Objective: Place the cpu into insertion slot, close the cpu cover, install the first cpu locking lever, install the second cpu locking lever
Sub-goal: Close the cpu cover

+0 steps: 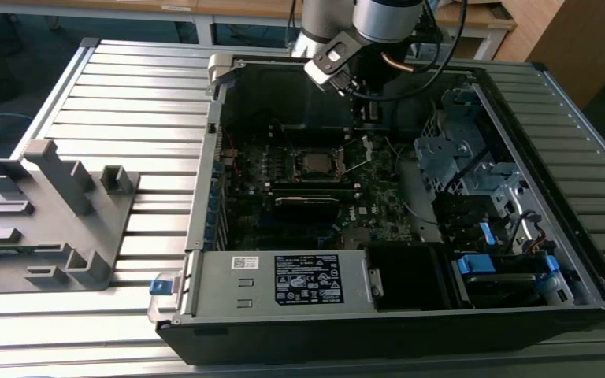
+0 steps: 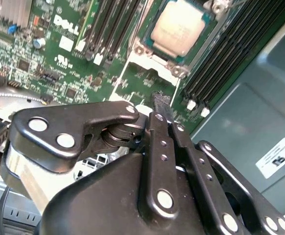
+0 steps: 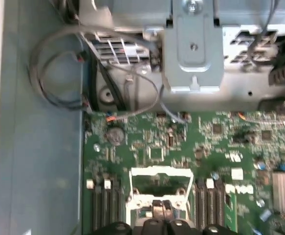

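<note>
The cpu (image 2: 181,27) lies flat in its socket on the green motherboard, its grey metal top showing; in the exterior view the cpu (image 1: 315,161) sits mid-board inside the open case. The cpu cover (image 2: 147,81), a silver frame with an open window, is swung open beside the socket, and the same cover (image 3: 159,188) shows board through its window. My gripper (image 2: 161,100) hovers at the cover's free edge with its fingers shut and nothing visible between them. Seen from outside, the gripper (image 1: 371,118) hangs just behind the socket.
Memory slots (image 2: 220,63) flank the socket. A metal drive cage (image 1: 460,150) and loose cables (image 3: 59,73) crowd the case's right side. The power supply (image 1: 281,279) fills the near end. A grey fixture (image 1: 50,213) stands on the slatted table at the exterior view's left.
</note>
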Controlling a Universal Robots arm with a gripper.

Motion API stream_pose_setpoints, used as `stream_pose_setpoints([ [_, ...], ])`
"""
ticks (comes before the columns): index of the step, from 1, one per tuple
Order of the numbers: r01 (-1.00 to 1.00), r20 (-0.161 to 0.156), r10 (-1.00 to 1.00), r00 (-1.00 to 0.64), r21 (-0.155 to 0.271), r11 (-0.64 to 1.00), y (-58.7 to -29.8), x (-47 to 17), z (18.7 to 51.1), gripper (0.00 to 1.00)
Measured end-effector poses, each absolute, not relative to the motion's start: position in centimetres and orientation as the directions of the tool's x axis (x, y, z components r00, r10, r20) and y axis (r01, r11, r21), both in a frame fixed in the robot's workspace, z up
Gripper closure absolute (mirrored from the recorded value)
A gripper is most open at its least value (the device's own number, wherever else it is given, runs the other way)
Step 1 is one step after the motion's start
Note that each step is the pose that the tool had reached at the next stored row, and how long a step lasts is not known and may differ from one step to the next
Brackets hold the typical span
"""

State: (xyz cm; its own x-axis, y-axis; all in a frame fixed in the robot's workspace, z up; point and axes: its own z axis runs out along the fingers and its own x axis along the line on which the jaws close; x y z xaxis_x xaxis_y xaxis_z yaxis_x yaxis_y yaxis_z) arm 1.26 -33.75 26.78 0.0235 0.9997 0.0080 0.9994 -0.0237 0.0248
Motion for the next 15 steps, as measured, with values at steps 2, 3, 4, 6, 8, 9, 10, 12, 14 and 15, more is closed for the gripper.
stream_pose_setpoints([
  [2,0.999,0.008,1.0,0.023,0.025,-0.024,-33.8,1.7,26.8,0.89],
  [3,0.999,0.008,1.0,0.023,0.025,-0.024,-33.8,1.9,26.8,0.89],
  [4,0.999,0.008,1.0,0.024,0.025,-0.024,-33.8,2.1,26.8,0.89],
  [6,0.999,0.008,1.0,0.023,0.025,-0.024,-33.8,2.5,26.8,0.89],
  [8,0.999,0.008,1.0,0.023,0.025,-0.024,-33.7,2.9,26.8,0.89],
  [9,0.999,0.008,1.0,0.024,0.025,-0.024,-33.7,3.1,26.8,0.89],
  [10,0.999,0.008,1.0,0.023,0.025,-0.024,-33.7,3.3,26.8,0.89],
  [12,0.999,0.008,1.0,0.024,0.025,-0.024,-33.7,3.7,26.8,0.89],
  [14,0.999,0.008,1.0,0.024,0.025,-0.024,-33.7,4.0,26.7,0.89],
  [15,0.999,0.008,1.0,0.024,0.025,-0.024,-33.7,4.2,26.8,0.89],
])
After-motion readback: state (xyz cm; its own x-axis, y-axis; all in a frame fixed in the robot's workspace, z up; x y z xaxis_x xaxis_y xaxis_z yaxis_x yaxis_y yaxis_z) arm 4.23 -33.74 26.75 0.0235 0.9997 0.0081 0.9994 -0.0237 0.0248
